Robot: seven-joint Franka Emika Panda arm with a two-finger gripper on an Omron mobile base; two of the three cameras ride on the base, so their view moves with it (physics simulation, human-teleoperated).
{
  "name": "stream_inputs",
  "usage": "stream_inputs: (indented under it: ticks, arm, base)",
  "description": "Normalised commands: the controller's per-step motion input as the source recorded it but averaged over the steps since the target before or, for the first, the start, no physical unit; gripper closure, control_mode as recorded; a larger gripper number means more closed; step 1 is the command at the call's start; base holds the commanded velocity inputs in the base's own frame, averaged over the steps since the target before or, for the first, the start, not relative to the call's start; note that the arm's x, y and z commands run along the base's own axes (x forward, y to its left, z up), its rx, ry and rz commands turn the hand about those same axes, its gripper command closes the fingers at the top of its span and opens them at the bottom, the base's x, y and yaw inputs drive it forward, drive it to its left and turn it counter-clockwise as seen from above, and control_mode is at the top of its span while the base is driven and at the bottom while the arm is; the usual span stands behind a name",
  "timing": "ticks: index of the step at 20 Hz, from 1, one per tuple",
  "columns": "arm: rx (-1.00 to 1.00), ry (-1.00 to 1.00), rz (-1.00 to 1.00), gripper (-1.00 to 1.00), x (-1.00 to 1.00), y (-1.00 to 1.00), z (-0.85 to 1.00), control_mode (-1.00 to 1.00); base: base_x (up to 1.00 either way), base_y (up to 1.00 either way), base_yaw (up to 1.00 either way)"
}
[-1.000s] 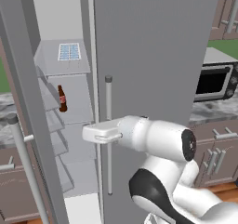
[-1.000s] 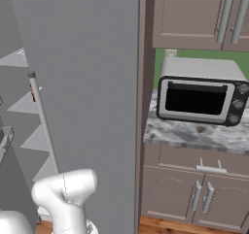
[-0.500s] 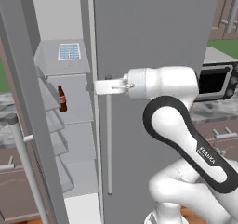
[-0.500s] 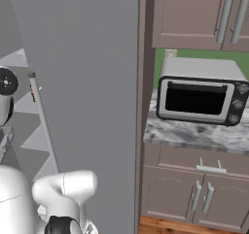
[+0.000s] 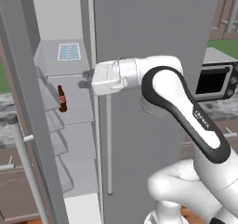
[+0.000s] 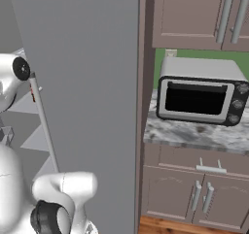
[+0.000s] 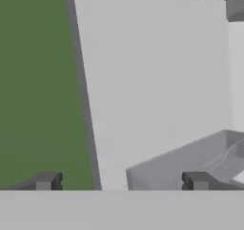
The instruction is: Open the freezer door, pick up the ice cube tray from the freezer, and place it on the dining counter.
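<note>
You see one freezer door swung open, one ice cube tray on a shelf, one brown bottle below, one gripper spread wide, empty.

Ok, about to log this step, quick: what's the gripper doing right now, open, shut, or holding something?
Gripper: open and holding nothing, fingers spread at the edge of the freezer opening; ice cube tray lies on its shelf, untouched.

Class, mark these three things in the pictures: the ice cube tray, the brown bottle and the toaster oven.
ice cube tray [image 5: 69, 51], left base view, middle of its blue grid.
brown bottle [image 5: 62, 101], left base view, its body.
toaster oven [image 6: 196, 99], right base view, its dark door glass.
</note>
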Motion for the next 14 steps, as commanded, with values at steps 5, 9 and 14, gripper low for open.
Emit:
stream_inputs:
  ticks: [5, 9, 14]
  arm:
    - [0.00, -0.12, 0.16, -1.00, 0.02, 0.48, 0.05, -1.00]
    - [0.00, -0.09, 0.12, -1.00, 0.06, 0.56, 0.11, -1.00]
    - [0.00, -0.02, 0.10, -1.00, 0.06, 0.46, 0.07, -1.00]
  base:
    - [0.00, 0.00, 0.00]
    - [0.00, 0.00, 0.00]
    - [0.00, 0.00, 0.00]
